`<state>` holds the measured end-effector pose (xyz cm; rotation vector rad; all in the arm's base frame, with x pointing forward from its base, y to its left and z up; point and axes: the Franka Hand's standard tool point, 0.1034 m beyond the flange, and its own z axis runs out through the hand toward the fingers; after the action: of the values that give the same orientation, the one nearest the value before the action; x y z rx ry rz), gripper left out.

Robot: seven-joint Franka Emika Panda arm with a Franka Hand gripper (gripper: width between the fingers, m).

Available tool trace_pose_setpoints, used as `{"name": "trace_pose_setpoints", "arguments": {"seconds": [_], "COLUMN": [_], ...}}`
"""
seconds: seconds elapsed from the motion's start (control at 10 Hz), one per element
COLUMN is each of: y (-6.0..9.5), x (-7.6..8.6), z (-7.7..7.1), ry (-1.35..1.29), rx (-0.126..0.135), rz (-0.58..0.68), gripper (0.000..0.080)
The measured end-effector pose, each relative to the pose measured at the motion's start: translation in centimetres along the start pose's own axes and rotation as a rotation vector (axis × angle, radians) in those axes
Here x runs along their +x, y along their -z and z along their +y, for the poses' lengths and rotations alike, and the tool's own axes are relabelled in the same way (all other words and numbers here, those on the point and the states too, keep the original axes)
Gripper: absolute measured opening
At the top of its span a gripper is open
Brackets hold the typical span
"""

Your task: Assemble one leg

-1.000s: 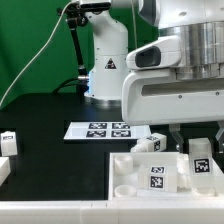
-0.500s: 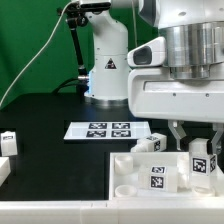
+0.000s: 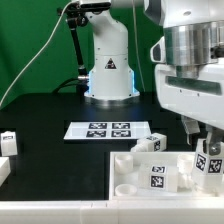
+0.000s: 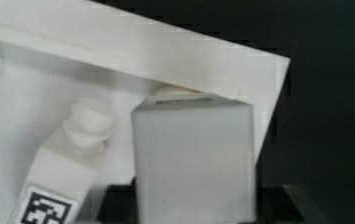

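Observation:
My gripper (image 3: 207,150) is shut on a leg (image 3: 212,166), a small white post with a black-and-white tag, and holds it upright over the far right part of the large white panel (image 3: 125,186). In the wrist view the leg (image 4: 192,140) fills the gap between the dark fingers (image 4: 277,208), with the panel's rim (image 4: 138,45) behind it. A second tagged leg (image 3: 157,178) lies on the panel and also shows in the wrist view (image 4: 49,195). A third leg (image 3: 150,144) lies at the panel's back edge.
The marker board (image 3: 108,130) lies on the black table behind the panel. Two more white legs (image 3: 8,141) (image 3: 3,170) sit at the exterior view's left edge. The robot base (image 3: 108,70) stands at the back.
The gripper has turned almost on the spot, carrying the leg with it. The other parts have not moved.

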<state>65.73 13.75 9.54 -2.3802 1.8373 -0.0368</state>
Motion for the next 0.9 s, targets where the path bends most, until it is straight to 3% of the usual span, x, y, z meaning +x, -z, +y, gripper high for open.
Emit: {"name": "trace_pose_setpoints", "arguments": {"seconds": [0.3,0.5,0.6,0.7,0.9], "y": [-0.08,-0.12,-0.13,-0.14,-0.18], "x": [0.11,-0.05,-0.04,-0.02,-0.01], "z": [0.05,0.20,0.15,0.16,0.18], "ry": [-0.028,0.068,0.123,0.223,0.347], "rx": [0.000,-0.020,-0.018,-0.018,-0.018], "rz": [-0.007,-0.011,-0.011,-0.012,-0.014], "gripper": [0.0281,0.0569,0.0569,0.0632,0.0646]}}
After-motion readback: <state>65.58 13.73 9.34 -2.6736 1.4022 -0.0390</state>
